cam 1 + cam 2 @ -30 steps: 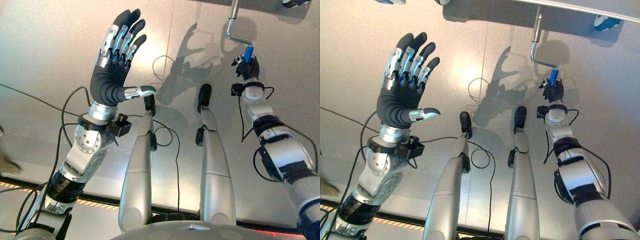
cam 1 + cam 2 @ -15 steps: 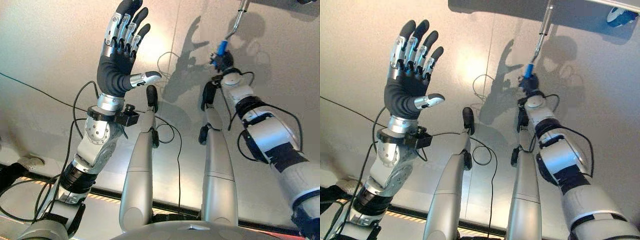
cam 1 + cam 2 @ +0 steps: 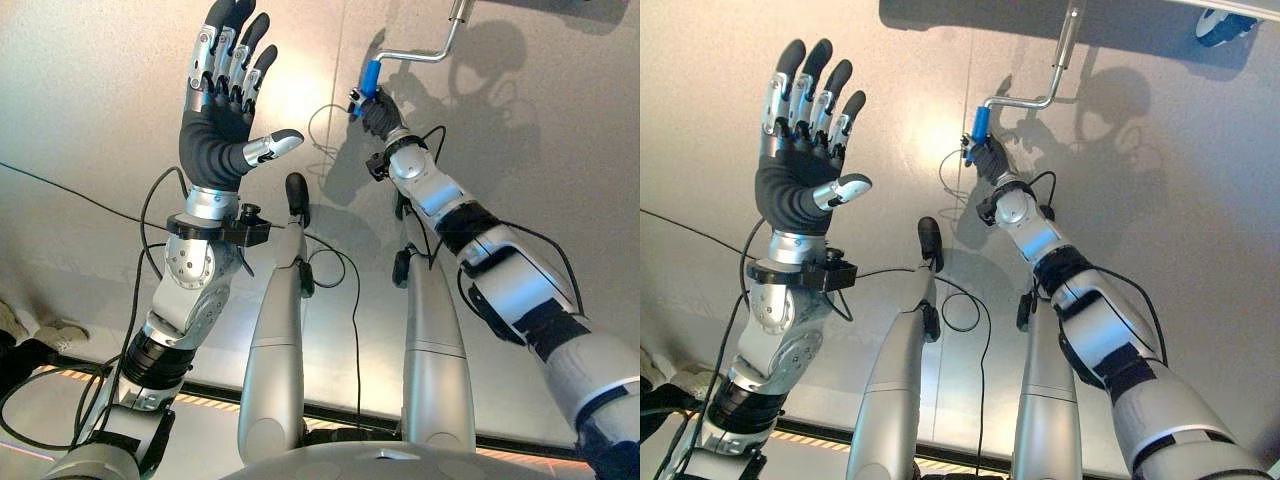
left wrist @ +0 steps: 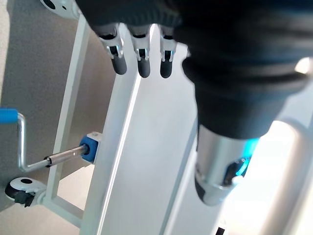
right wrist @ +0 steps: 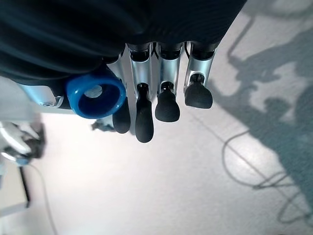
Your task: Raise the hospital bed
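A bent metal crank (image 3: 428, 56) sticks out from under the white bed frame (image 4: 122, 161) and ends in a blue handle (image 3: 370, 76). My right hand (image 3: 379, 112) is stretched forward and shut on that handle. In the right wrist view the blue handle's end (image 5: 95, 93) sits inside the curled fingers (image 5: 166, 104). My left hand (image 3: 214, 128) is raised at the left, open with straight fingers and holding nothing. The left wrist view shows the crank's shaft entering a blue socket (image 4: 91, 145) on the frame.
A caster wheel (image 3: 1220, 22) of the bed stands on the grey floor at the far right, and another caster wheel (image 4: 19, 191) shows by the frame's corner. A striped tape line (image 3: 200, 402) runs along the floor near me.
My right hand has swung the blue handle round from the right side to the left, turning the crank. The left hand stays raised and open.
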Tool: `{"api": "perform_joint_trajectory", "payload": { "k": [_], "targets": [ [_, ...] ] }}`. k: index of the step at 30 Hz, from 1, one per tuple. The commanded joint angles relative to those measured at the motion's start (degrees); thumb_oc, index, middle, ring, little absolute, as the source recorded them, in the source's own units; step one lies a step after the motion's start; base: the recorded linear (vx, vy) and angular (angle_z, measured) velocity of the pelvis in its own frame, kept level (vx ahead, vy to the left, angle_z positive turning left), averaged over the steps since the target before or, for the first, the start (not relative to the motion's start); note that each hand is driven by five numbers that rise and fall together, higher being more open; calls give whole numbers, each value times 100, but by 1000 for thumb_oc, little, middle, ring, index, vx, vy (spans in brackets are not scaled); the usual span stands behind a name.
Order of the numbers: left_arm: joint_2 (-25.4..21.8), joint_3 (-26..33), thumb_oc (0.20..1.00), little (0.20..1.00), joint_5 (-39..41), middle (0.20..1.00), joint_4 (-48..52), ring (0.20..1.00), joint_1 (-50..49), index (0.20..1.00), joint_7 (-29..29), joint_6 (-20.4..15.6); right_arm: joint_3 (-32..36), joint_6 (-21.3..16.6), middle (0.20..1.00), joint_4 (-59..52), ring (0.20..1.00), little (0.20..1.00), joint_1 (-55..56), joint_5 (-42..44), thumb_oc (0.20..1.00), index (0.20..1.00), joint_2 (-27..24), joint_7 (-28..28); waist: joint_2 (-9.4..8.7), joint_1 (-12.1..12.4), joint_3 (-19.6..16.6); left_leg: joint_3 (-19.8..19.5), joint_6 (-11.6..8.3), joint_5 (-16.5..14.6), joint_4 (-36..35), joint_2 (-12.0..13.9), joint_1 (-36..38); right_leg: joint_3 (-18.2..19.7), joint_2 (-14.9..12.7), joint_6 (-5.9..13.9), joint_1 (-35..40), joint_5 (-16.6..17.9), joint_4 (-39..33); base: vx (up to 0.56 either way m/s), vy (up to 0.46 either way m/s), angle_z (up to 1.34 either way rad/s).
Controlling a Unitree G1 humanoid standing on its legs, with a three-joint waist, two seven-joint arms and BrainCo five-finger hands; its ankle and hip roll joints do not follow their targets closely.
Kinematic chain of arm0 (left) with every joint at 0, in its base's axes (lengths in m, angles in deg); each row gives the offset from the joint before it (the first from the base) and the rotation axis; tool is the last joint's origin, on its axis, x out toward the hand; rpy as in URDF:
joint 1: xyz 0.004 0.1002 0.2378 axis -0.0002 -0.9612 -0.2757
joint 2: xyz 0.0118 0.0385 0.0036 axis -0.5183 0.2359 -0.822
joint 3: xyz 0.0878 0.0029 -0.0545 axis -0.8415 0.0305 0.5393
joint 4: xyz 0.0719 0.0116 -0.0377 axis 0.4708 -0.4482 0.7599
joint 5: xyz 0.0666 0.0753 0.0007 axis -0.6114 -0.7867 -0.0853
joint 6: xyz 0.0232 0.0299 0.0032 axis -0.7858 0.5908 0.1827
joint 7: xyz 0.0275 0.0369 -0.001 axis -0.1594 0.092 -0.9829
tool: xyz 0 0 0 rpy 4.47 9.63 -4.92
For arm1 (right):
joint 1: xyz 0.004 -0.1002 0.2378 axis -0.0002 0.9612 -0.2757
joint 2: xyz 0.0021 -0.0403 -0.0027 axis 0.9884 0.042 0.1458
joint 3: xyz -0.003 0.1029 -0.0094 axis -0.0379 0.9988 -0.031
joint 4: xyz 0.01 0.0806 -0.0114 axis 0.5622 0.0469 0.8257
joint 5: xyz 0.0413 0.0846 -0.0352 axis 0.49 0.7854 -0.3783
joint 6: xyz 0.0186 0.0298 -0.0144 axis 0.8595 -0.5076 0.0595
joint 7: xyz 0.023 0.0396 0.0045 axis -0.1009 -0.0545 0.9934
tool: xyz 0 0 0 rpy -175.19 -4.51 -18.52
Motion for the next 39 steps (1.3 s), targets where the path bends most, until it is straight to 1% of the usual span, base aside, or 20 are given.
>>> {"api": "perform_joint_trajectory", "payload": {
  "k": [1, 3, 7, 10, 13, 14, 15, 19, 20, 21, 22, 23, 27, 31, 33, 34, 35, 37, 38, 39],
  "targets": [
    [-204, 167, 1000, 1000, -155, 1000, 593, 1000, -379, 1000, -18, -485, -441, -1068, 200, -1343, 200, 200, 96, -82, 200, 200, 282, -173, 289, -103, -57, -85, 164, -554, 568, -145, -37, -65, 103, 402, 317, -188, -100, 0, 0, 0],
    [-294, 169, 1000, 1000, -246, 1000, 600, 1000, -402, 1000, -34, -559, -86, -1342, 200, -2210, 200, 200, 476, 147, 200, 200, -256, -67, 260, -168, -57, -59, 160, -559, 561, -137, -8, -43, 99, 416, 336, -176, -126, 0, 0, 0],
    [-415, 154, 1000, 1000, -408, 1000, 613, 1000, -424, 1000, -50, -640, 597, -1770, 200, -3477, 200, 200, 1391, 467, 200, 200, -973, -35, 212, -308, -57, -30, 153, -571, 564, -128, 50, -11, 102, 434, 386, -182, -133, 0, 0, 0],
    [-467, 238, 1000, 1000, -441, 1000, 666, 1000, -566, 1000, -17, -670, 1273, -2046, 200, -4073, 200, 200, 2060, 737, 200, 200, -1136, 65, 186, -399, -57, -10, 149, -581, 563, -133, 81, -5, 105, 452, 422, -172, -156, -2, -6, 1],
    [-481, 417, 1000, 1000, -358, 1000, 735, 1000, -752, 1000, 89, -718, 2073, -2279, 200, -4425, 200, 200, 2679, 896, 200, 200, -1098, 286, 177, -468, -57, 5, 137, -592, 539, -120, 150, 24, 126, 462, 473, -176, -183, 1, -10, -1],
    [-486, 408, 1000, 1000, -351, 1000, 739, 1000, -758, 1000, 95, -717, 2090, -2268, 200, -4451, 200, 200, 2710, 891, 200, 200, -1094, 286, 174, -457, -57, 6, 137, -593, 536, -119, 163, 25, 127, 462, 485, -177, -186, -3, -50, -2],
    [-489, 504, 1000, 1000, -276, 1000, 782, 1000, -807, 1000, 162, -744, 2469, -2356, 200, -4553, 200, 200, 2967, 810, 200, 200, -1055, 485, 141, -504, -57, 15, 133, -601, 527, -105, 203, 28, 129, 464, 526, -175, -194, 0, 0, 0],
    [-488, 607, 1000, 1000, -185, 1000, 829, 1000, -848, 1000, 246, -767, 2900, -2459, 200, -4556, 200, 200, 3181, 799, 200, 200, -934, 718, 100, -544, -57, 28, 121, -603, 488, -105, 256, 47, 150, 481, 574, -163, -249, 0, -17, 0],
    [-488, 607, 1000, 1000, -185, 1000, 829, 1000, -848, 1000, 247, -767, 2900, -2459, 200, -4557, 200, 200, 3182, 799, 200, 200, -934, 718, 100, -544, -57, 28, 121, -603, 487, -104, 257, 48, 150, 481, 574, -163, -250, 2, -42, 2],
    [-441, 682, 1000, 1000, -68, 1000, 848, 1000, -845, 1000, 320, -797, 3258, -2563, 200, -4317, 200, 200, 3258, 874, 200, 200, -813, 1005, 83, -572, -57, 42, 120, -611, 459, -101, 303, 58, 175, 482, 613, -181, -263, 1, -34, 1],
    [-444, 680, 1000, 1000, -65, 1000, 847, 1000, -844, 1000, 322, -797, 3258, -2566, 200, -4314, 200, 200, 3258, 870, 200, 200, -812, 1011, 81, -568, -57, 43, 120, -611, 458, -100, 304, 59, 176, 482, 614, -181, -264, 0, -52, 1],
    [-416, 731, 1000, 1000, -22, 1000, 851, 1000, -838, 1000, 364, -801, 3477, -2585, 200, -4152, 200, 200, 3285, 865, 200, 200, -773, 1180, 70, -584, -57, 39, 118, -619, 444, -100, 328, 66, 187, 479, 627, -189, -275, 0, 0, 0],
    [-344, 761, 1000, 1000, 32, 1000, 857, 1000, -852, 1000, 378, -809, 3713, -2687, 200, -3842, 200, 200, 3310, 1037, 200, 200, -662, 1352, 51, -593, -57, 39, 119, -615, 412, -102, 353, 67, 200, 474, 656, -197, -303, 0, 0, 0],
    [-320, 783, 1000, 1000, 82, 1000, 860, 1000, -849, 1000, 413, -823, 3902, -2632, 200, -2781, 200, 200, 3164, 1123, 200, 200, -789, 1724, 53, -570, -57, 26, 124, -606, 380, -102, 365, 43, 203, 477, 662, -192, -316, 0, 0, 0],
    [-350, 781, 1000, 1000, 106, 1000, 877, 1000, -871, 1000, 437, -805, 3917, -2447, 200, -2051, 200, 200, 3012, 1056, 200, 200, -948, 1947, 49, -537, -57, 29, 125, -555, 352, -105, 336, 31, 198, 471, 646, -129, -356, 0, 0, 0],
    [-366, 756, 1000, 1000, 129, 1000, 887, 1000, -923, 1000, 445, -803, 3891, -2347, 200, -1553, 200, 200, 2930, 1092, 200, 200, -1043, 2038, 57, -513, -57, 25, 124, -613, 361, -102, 388, 20, 200, 475, 698, -184, -347, 0, 0, 0],
    [-395, 750, 1000, 1000, 163, 1000, 907, 1000, -942, 1000, 451, -788, 3824, -2152, 200, -1102, 200, 200, 2794, 998, 200, 200, -1178, 2154, 61, -485, -57, 26, 122, -614, 352, -95, 392, 5, 196, 481, 701, -182, -356, 0, 0, 0],
    [-503, 654, 1000, 1000, 215, 1000, 923, 1000, -920, 1000, 440, -778, 3602, -1847, 200, -72, 200, 200, 2475, 1238, 200, 200, -1430, 2077, 42, -429, -57, 30, 115, -608, 347, -89, 387, -17, 195, 482, 694, -170, -355, 0, 0, 0],
    [-568, 497, 1000, 1000, 267, 1000, 921, 1000, -875, 1000, 424, -731, 3300, -1520, 200, 1093, 200, 200, 2061, 1381, 200, 200, -1662, 1916, 43, -360, -57, 44, 108, -602, 308, -79, 399, -42, 193, 484, 694, -163, -362, 0, 0, 0],
    [-559, 504, 1000, 1000, 266, 1000, 915, 1000, -864, 1000, 421, -735, 3267, -1554, 200, 1181, 200, 200, 1994, 1422, 200, 200, -1692, 1875, 50, -365, -57, 48, 108, -603, 303, -76, 392, -39, 197, 484, 686, -161, -367, 0, 0, 0]
  ]
}}
